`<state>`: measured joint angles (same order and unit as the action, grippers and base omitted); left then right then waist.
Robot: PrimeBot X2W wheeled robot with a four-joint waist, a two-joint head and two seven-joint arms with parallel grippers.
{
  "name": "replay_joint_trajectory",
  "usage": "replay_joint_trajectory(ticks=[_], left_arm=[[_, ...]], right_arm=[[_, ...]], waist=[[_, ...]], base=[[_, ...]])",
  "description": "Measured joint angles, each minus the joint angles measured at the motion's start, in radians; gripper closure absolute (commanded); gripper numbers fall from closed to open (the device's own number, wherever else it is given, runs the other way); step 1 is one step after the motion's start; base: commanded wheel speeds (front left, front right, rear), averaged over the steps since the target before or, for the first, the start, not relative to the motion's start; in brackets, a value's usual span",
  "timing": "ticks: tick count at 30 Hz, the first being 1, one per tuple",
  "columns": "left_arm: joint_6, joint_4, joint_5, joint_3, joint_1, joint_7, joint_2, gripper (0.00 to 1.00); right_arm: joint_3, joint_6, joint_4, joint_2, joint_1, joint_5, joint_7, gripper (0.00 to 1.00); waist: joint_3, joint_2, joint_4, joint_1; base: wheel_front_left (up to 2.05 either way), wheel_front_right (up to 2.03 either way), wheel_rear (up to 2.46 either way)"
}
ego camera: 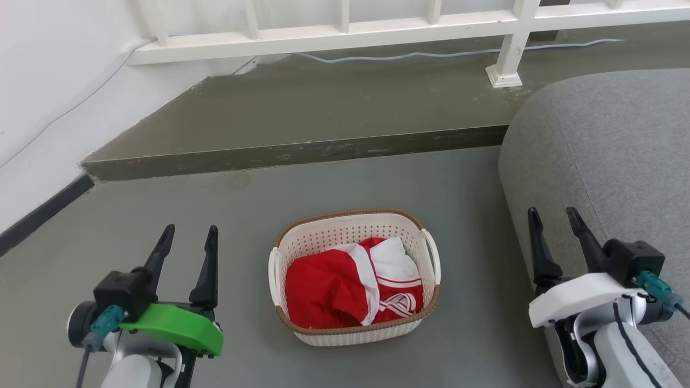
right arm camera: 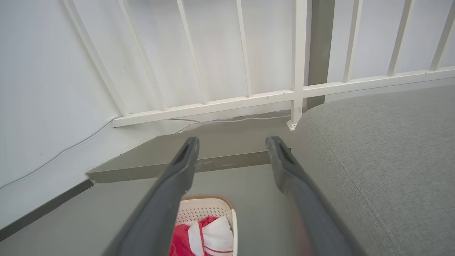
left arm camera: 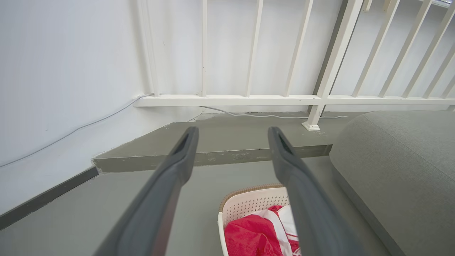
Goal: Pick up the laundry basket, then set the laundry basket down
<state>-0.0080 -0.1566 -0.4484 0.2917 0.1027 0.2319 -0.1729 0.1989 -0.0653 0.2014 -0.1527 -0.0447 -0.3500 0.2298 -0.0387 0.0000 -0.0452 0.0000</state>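
The grey-green concrete floor [ego camera: 161,226] spreads out under me. A grey fabric-covered sofa [ego camera: 609,151] bulks up on my right, and a white wooden railing [ego camera: 377,30] runs along the raised step behind. On that floor, between my two arms and a little ahead of them, sits the small cream-white perforated plastic laundry basket [ego camera: 350,229] with its brown woven-look rim, upright. A crumpled red and white garment [ego camera: 329,291] lies inside it.

As I judge it, nothing of the job is done. The lift is not yet begun, and the setting-down comes after that. My left claw [ego camera: 191,231] stands spread and empty, well apart from the basket's left side. My right claw [ego camera: 551,213] is likewise spread and empty, over the sofa's edge and well apart from the basket's right side. Smallest of all are the two white loop handles [ego camera: 434,258], one on each side wall. They are what I would reach for, and neither is touched.
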Motion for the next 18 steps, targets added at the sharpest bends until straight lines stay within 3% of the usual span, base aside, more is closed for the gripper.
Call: replay_joint_trajectory(ticks=[7,18], left_arm=[[0.012,-0.007,0.06,0.005,-0.001,0.02,0.004,0.0],[0.019,-0.038,0.061,-0.003,-0.021,0.02,0.028,0.0]], right_arm=[[0.009,-0.017,0.003,0.0,0.006,0.076,0.021,0.0],[0.004,-0.018,0.016,0.01,0.014,0.078,0.022,0.0]], waist=[[0.0,0.0,-0.001,0.0],[0.004,0.0,-0.001,0.0]], base=[[0.0,0.0,0.0],[0.0,0.0,0.0]])
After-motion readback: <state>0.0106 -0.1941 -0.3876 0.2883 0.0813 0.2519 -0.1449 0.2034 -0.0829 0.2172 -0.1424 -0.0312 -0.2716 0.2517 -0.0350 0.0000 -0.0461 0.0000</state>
